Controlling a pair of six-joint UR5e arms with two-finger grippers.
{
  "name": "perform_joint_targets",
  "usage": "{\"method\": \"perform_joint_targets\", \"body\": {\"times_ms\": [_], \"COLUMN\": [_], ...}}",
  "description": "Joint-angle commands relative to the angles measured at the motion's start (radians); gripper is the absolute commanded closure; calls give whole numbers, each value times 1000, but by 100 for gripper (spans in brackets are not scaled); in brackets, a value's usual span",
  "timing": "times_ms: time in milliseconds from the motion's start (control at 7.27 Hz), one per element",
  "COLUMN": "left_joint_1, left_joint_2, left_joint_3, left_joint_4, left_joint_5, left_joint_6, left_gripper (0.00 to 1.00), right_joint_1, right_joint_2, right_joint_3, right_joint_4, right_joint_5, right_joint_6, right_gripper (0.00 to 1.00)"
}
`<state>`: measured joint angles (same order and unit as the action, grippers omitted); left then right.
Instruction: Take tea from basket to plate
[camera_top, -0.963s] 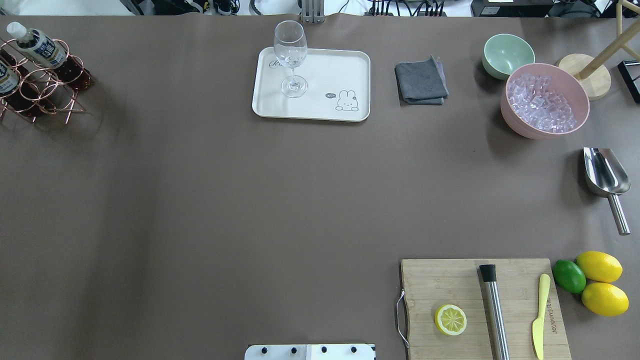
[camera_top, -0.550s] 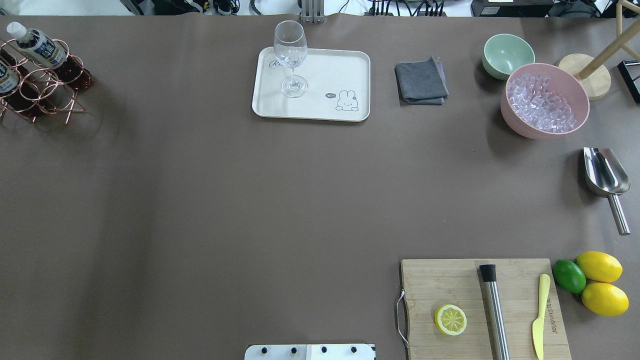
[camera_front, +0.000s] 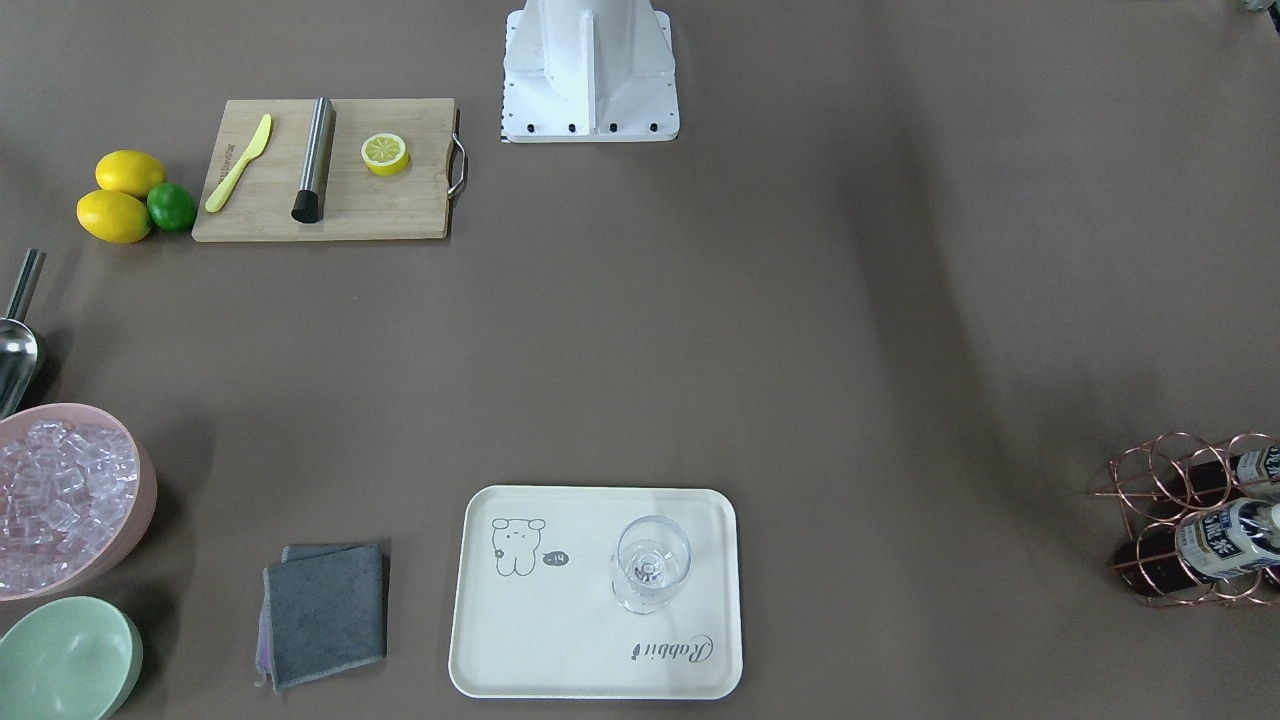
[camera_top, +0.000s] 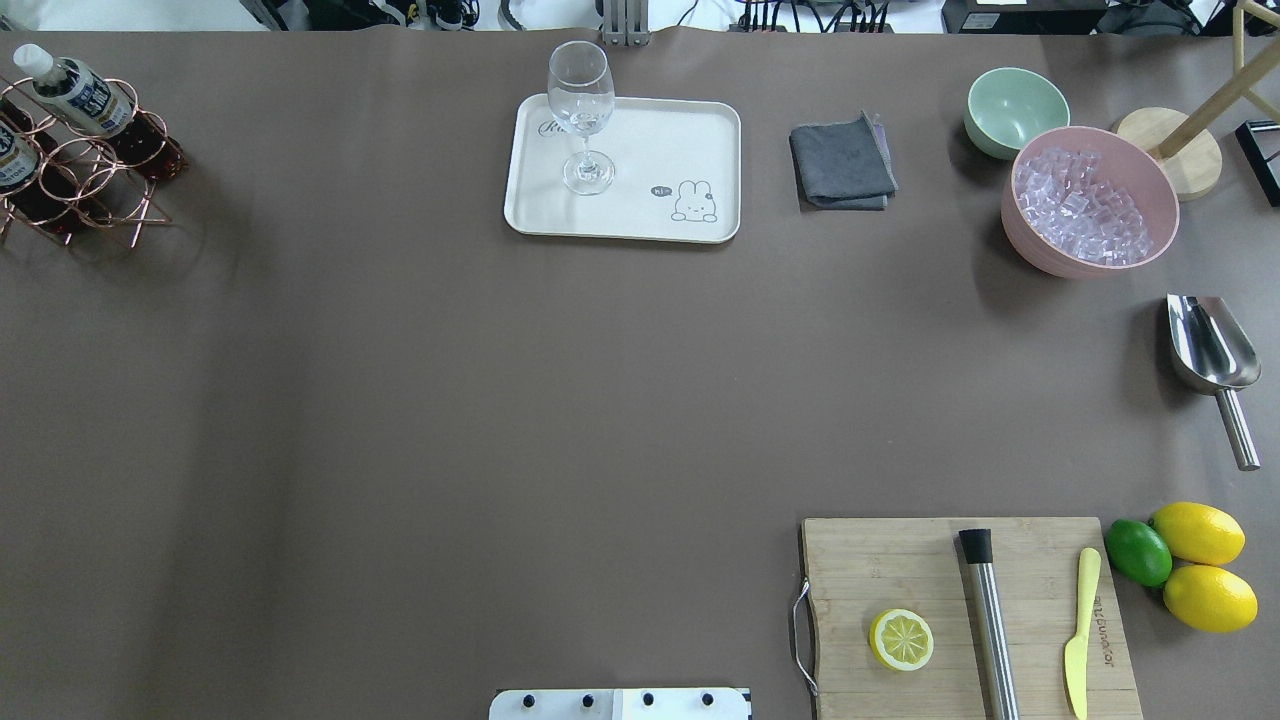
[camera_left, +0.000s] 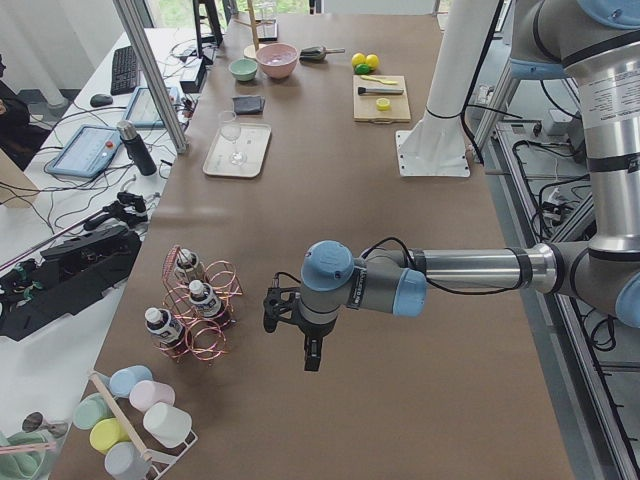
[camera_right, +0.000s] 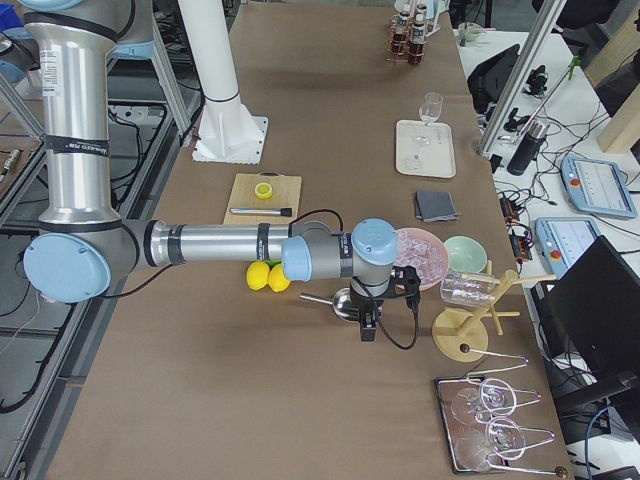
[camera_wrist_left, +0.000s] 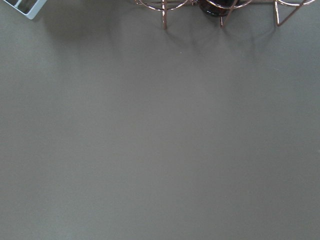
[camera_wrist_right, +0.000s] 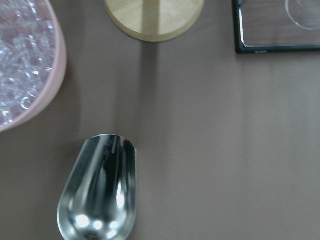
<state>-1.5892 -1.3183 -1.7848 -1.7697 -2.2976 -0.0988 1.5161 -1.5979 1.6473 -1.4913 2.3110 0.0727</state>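
Three tea bottles lie in a copper wire basket (camera_top: 95, 195) at the table's far left; the top tea bottle (camera_top: 75, 92) has a white cap and a white-and-blue label. They also show in the front view (camera_front: 1225, 540) and the left view (camera_left: 188, 268). The cream plate (camera_top: 650, 215) stands at the back middle with a stemmed glass (camera_top: 582, 110) on it. My left gripper (camera_left: 272, 312) hovers beside the basket, apart from it; I cannot tell if it is open. My right gripper (camera_right: 365, 313) hovers near the scoop; I cannot tell its state.
A grey cloth (camera_top: 842, 165), a green bowl (camera_top: 1015, 110), a pink bowl of ice (camera_top: 1090, 205) and a wooden stand (camera_top: 1170, 150) are at the back right. A metal scoop (camera_top: 1212, 355), a cutting board (camera_top: 900, 570) with lemon half, and lemons (camera_top: 1200, 535) lie on the right.
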Motion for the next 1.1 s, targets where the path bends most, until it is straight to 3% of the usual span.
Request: {"method": "perform_joint_targets", "body": {"times_ms": [0, 413, 550, 825, 963], "left_joint_1": [-25, -44, -43, -45, -43], "left_joint_2": [-9, -4, -19, -132, -191], "left_joint_3": [25, 2, 1, -15, -1], "left_joint_4": [-5, 3, 6, 4, 4], "left_joint_5": [-16, -20, -22, -26, -26], "left_joint_6": [4, -2, -157, -661, -893], "left_gripper": [3, 3, 3, 3, 3], "right_joint_1": [-31, -198, -256, -351, -406], "right_joint_2": [-2, 15, 48, 158, 214], "right_joint_3": [3, 11, 6, 6, -3], "right_joint_4": [226, 473, 579, 737, 844], "right_joint_5": [125, 163, 163, 154, 89], "right_joint_6": [7, 21, 77, 340, 348], "right_gripper": [0, 0, 0, 0, 0]}}
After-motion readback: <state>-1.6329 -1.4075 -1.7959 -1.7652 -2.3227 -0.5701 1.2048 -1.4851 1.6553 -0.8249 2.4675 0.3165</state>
